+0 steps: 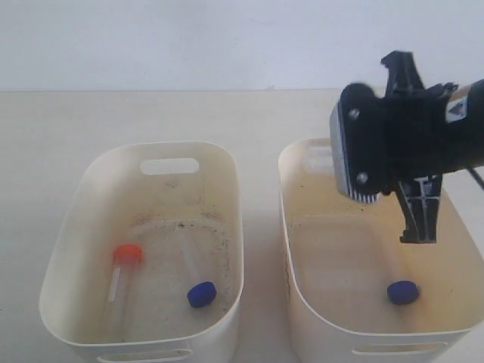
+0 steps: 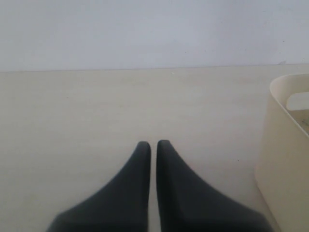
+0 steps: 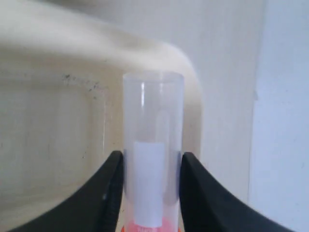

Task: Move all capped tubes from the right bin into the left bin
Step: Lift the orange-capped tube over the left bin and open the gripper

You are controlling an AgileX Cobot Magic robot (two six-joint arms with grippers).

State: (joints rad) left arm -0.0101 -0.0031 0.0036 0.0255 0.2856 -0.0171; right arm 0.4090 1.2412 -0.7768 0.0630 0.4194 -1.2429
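My right gripper (image 1: 418,227) hangs over the right bin (image 1: 286,174), above its floor. The right wrist view shows this gripper (image 3: 150,158) shut on a clear capped tube (image 3: 152,121) with an orange cap at the base of the fingers. One blue-capped tube (image 1: 403,292) lies on the right bin's yellowish floor. In the left bin (image 1: 181,145) lie an orange-capped tube (image 1: 121,272) and a blue-capped tube (image 1: 200,287). My left gripper (image 2: 150,143) is shut with nothing in it, over bare table beside the left bin's outer wall (image 2: 282,159). It does not show in the exterior view.
The two bins stand side by side on a pale tabletop (image 1: 76,128) with a narrow gap between them. A white wall runs behind. The right arm's black wrist body (image 1: 401,136) hangs over the right bin's far end.
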